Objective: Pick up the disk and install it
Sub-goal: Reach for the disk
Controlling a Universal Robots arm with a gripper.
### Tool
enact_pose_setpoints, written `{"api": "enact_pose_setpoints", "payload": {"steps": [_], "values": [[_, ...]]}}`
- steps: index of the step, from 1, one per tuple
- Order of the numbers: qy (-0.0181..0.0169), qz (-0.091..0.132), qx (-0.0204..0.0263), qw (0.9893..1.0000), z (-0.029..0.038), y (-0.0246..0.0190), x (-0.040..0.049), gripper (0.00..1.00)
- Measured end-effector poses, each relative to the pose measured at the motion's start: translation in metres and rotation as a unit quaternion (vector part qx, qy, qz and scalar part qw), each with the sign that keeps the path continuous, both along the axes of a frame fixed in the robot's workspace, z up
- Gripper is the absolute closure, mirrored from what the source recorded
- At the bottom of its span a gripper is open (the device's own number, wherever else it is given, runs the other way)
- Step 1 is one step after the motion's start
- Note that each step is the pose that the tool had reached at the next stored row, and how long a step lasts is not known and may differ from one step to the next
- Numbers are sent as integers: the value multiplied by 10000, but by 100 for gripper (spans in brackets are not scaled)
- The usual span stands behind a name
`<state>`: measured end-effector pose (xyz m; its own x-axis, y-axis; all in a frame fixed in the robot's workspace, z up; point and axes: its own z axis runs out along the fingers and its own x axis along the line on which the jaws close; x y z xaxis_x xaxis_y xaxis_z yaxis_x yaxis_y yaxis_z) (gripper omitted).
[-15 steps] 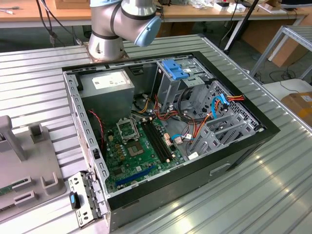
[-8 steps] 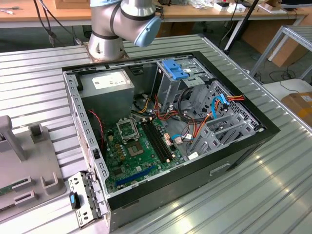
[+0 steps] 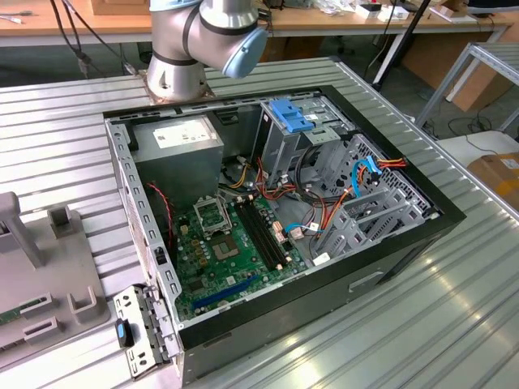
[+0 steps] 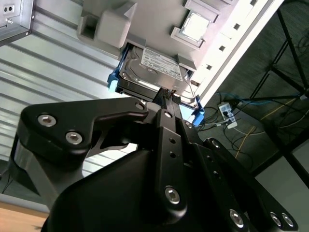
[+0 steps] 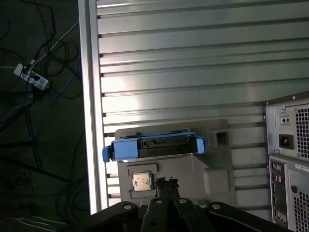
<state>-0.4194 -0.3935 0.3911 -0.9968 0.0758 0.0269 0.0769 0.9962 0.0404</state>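
Disk point(image 5: 153, 147): grey-metal hard drive, blue plastic frame, slotted in grey holder point(image 5: 212, 169).
My gripper point(image 5: 166, 182): seemingly closed, empty, near it.

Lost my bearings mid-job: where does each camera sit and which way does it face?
Exterior view: off the arm, looking down into the open computer case; an arm joint shows.
First wrist view: on the arm, facing the disk edge-on in its grey holder; gripper in front.
Second wrist view: on the arm, facing the disk's labelled face; gripper in front.
Both wrist views share disk, holder, gripper.
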Motion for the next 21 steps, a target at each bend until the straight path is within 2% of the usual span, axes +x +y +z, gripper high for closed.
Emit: {"api": "enact_pose_setpoints", "payload": {"steps": [6, 14, 17, 21], "values": [[0, 0, 0, 10000, -1, 0, -83, 89], [1, 0, 0, 10000, -8, 2, -262, 89], [0, 1, 0, 10000, -10, 43, -269, 89], [0, 0, 0, 10000, -13, 127, -276, 89]]}}
